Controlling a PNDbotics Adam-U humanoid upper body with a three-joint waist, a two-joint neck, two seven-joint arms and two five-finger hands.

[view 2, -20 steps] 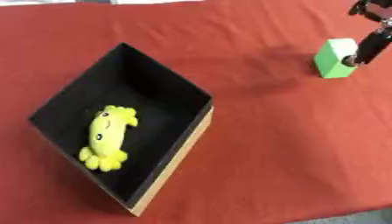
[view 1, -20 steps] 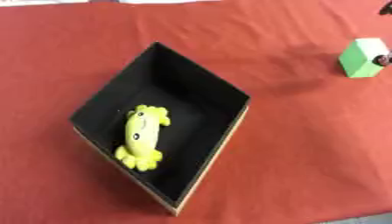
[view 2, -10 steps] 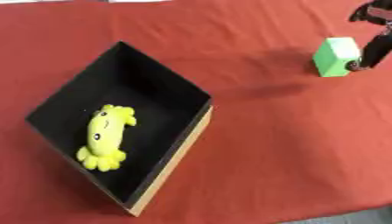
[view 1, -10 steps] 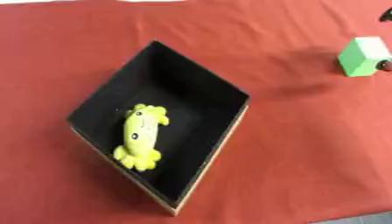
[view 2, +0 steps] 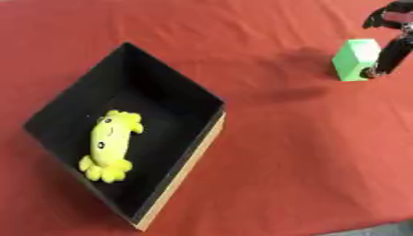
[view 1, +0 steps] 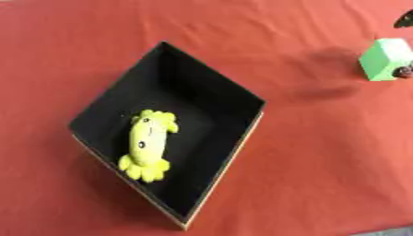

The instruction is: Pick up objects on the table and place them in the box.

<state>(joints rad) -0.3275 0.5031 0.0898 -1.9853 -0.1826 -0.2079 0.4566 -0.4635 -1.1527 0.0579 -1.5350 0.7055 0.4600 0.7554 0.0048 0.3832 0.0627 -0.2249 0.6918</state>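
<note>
Green block [view 1: 387, 59] sits at the right edge of the left eye view, high up, on the red tabletop [view 1: 322, 161]. Only a dark fingertip shows against its lower right side, and another dark bit at the top right corner. The black box [view 1: 211, 79] lies in the middle, turned like a diamond, with one corner pointing up. A yellow toy [view 1: 148, 144] lies inside it, long way running up and down, leaning a little to the right. Lots of bare red cloth lies between box and block.

In the right eye view, the right hand [view 2: 392, 44] shows at the upper right. One finger is at the block's right side, the other stands open above it, clear of the block. The hand does not grip the block yet. The left hand is not seen.
</note>
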